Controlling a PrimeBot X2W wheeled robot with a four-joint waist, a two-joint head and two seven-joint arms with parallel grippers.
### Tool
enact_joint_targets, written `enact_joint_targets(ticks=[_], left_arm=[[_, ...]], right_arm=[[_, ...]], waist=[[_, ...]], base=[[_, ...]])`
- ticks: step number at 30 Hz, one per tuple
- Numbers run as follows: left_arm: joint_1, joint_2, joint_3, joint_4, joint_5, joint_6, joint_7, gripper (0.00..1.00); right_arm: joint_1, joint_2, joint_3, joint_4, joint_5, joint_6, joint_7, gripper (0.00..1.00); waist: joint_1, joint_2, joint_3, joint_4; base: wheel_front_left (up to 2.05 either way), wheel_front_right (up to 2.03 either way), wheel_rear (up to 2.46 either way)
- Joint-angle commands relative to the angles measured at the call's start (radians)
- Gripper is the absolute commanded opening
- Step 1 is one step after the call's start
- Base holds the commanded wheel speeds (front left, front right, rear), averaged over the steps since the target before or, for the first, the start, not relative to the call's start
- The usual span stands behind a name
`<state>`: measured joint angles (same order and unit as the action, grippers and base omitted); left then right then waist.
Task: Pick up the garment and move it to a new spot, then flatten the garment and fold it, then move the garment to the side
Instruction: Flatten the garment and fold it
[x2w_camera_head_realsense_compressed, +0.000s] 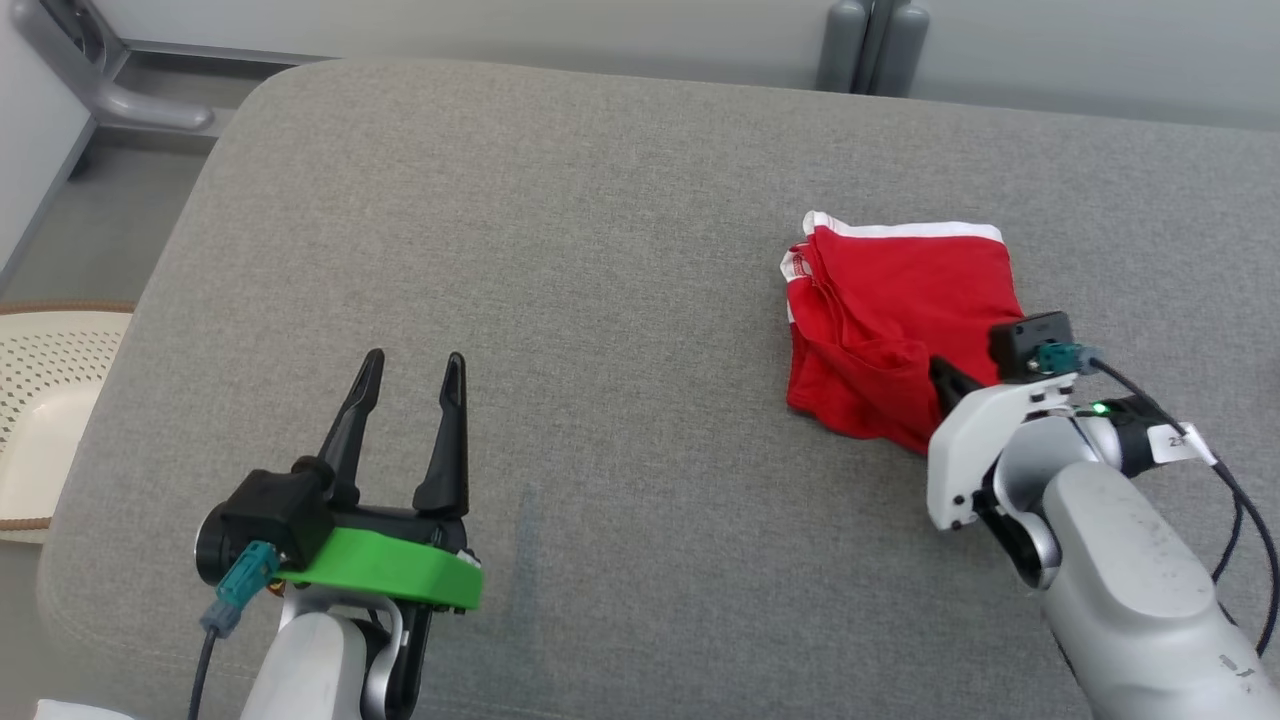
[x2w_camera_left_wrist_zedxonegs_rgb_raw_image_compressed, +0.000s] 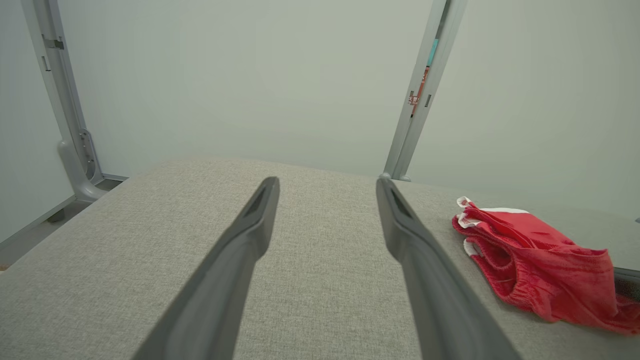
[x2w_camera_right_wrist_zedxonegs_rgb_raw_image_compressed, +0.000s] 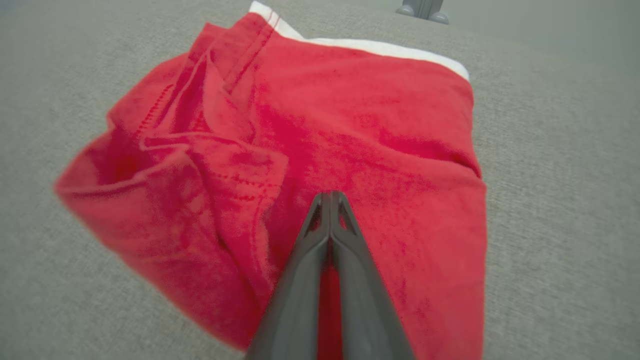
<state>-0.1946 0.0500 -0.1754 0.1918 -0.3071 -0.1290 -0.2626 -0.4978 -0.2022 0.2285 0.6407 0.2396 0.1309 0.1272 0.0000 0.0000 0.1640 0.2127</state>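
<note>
**A:** Which arm is actually on the red shorts (x2w_camera_head_realsense_compressed: 900, 300) here?

**B:** The right one. The shorts sit on the right half of the grey surface (x2w_camera_head_realsense_compressed: 600, 250), white waistband along the far edge, running side to side. The right claw (x2w_camera_head_realsense_compressed: 945, 378) comes in over the near right corner, so the cloth stretches away from it, forward and to the left.

**A:** Open or closed?

**B:** In the right wrist view the right claw (x2w_camera_right_wrist_zedxonegs_rgb_raw_image_compressed: 330, 195) has its fingers pressed tight together, tips down on the shorts (x2w_camera_right_wrist_zedxonegs_rgb_raw_image_compressed: 350, 125). My guess is it's nipping a bit of cloth, but the fold itself isn't clear.

**A:** And the left?

**B:** The left claw (x2w_camera_head_realsense_compressed: 415, 357) is spread wide with nothing in it, hanging over bare surface. The shorts are well off to its right, so any slide sideways looks like the right arm's job.
</note>
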Motion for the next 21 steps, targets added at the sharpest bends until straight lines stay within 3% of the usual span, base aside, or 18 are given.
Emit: enact_joint_targets(ticks=[1, 12, 18, 19, 20, 21], left_arm=[[-0.015, 0.002, 0.003, 0.002, 0.005, -0.002, -0.002, 1.00], [0.008, 0.002, 0.025, 0.028, 0.021, -0.002, -0.002, 1.00], [0.021, 0.002, 0.060, 0.062, 0.046, -0.002, -0.002, 1.00], [0.023, 0.002, 0.066, 0.067, 0.047, -0.002, -0.002, 1.00], [0.026, 0.002, 0.073, 0.073, 0.051, -0.002, -0.001, 1.00], [0.029, 0.003, 0.080, 0.084, 0.055, -0.002, -0.001, 1.00]], right_arm=[[-0.011, 0.007, 0.036, 0.004, 0.012, -0.001, -0.007, 0.00], [0.045, 0.023, 0.390, -0.093, 0.107, -0.001, -0.025, 0.00], [0.075, 0.015, 0.424, -0.162, 0.147, -0.001, -0.070, 0.00], [0.081, 0.014, 0.410, -0.172, 0.145, -0.001, -0.080, 0.31], [0.090, 0.016, 0.384, -0.185, 0.139, -0.001, -0.091, 1.00], [0.098, 0.017, 0.361, -0.194, 0.137, -0.001, -0.099, 1.00]], waist=[[0.0000, 0.0000, 0.000, 0.000], [0.0000, 0.0000, -0.033, -0.006], [0.0000, 0.0000, -0.065, -0.032], [0.0000, 0.0000, -0.070, -0.037], [0.0000, 0.0000, -0.078, -0.044], [0.0000, 0.0000, -0.085, -0.050]], base=[[0.00, 0.00, 0.00], [0.00, 0.00, 0.00], [0.00, 0.00, 0.00], [0.00, 0.00, 0.00], [0.00, 0.00, 0.00], [0.00, 0.00, 0.00]])
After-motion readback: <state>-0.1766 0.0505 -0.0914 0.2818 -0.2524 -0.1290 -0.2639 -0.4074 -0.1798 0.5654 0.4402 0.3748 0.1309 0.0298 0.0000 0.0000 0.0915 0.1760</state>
